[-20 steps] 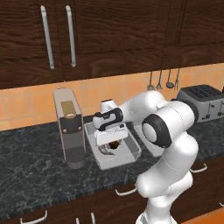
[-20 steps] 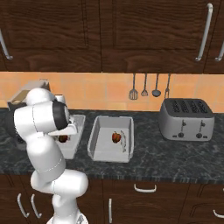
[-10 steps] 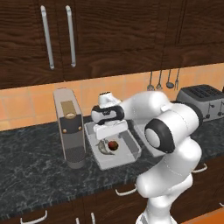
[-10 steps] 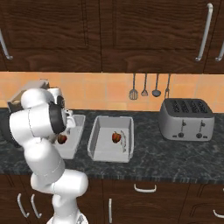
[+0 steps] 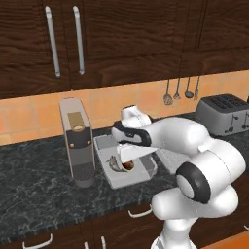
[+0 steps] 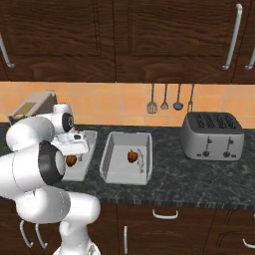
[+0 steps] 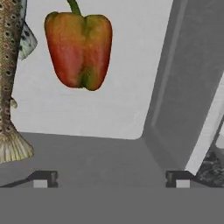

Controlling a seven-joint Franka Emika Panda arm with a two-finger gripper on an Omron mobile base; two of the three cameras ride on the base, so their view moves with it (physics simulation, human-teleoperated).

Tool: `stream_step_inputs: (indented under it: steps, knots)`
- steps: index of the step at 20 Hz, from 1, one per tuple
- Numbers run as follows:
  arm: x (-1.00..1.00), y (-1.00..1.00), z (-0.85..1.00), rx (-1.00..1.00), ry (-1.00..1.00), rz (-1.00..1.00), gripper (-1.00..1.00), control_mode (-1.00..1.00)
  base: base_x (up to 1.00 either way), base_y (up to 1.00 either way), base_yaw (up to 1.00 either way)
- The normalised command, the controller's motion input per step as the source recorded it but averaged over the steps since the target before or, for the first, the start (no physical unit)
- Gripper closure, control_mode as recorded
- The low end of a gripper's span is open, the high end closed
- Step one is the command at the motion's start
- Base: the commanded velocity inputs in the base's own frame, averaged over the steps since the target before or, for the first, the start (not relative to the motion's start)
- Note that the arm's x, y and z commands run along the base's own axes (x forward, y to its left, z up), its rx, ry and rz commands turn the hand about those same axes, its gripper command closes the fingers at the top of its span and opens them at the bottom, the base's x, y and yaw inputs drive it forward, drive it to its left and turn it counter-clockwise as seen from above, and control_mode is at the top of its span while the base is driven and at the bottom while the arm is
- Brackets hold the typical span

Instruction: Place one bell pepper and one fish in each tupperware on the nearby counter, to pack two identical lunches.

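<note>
On the counter (image 6: 199, 174), two light-grey tupperware trays stood side by side. Over the left tray (image 5: 113, 178) hung the gripper (image 7: 111, 177), its two dark fingertips spread wide apart with nothing between them. Seen from the hand camera, a red-orange bell pepper (image 7: 78, 49) with a green stem lay on that tray's floor, and a speckled brown fish (image 7: 8, 83) lay just beside it along one side, tail toward the camera; the sloped wall and wide rim rose close on the other side. From the left base camera, the white forearm crossed in front of the tray and hid much of it, so only a glimpse of the pepper and fish showed under the wrist.

The right tray (image 6: 110, 172) stood clear of the arm, with its own bell pepper (image 6: 132, 156) and a thin fish (image 6: 141, 158) just beside it. A tall grey coffee machine (image 5: 77, 141) stood immediately left of the left tray, near the arm's reach. A silver toaster (image 6: 213, 135) sat well apart to the right, and four utensils (image 6: 165, 98) hung on the orange tiled wall behind.
</note>
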Motion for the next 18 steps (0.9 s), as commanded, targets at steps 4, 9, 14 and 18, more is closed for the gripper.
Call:
stream_step_inputs:
  steps: [4, 9, 14, 18]
  knots:
    - [-1.00, -0.58, 0.66, 0.03, 0.00, 0.00, -1.00, -1.00, 0.00, 0.00, 0.00]
    - [-1.00, -0.39, 1.00, 0.04, 0.00, 0.00, -1.00, -1.00, 0.00, 0.00, 0.00]
    - [-0.93, -0.28, 0.36, 0.04, -0.05, 0.00, -1.00, -1.00, 0.00, 0.00, 0.00]
    - [-0.69, 0.00, 0.02, 0.03, -0.04, 0.02, -1.00, -1.00, 0.00, 0.00, 0.00]
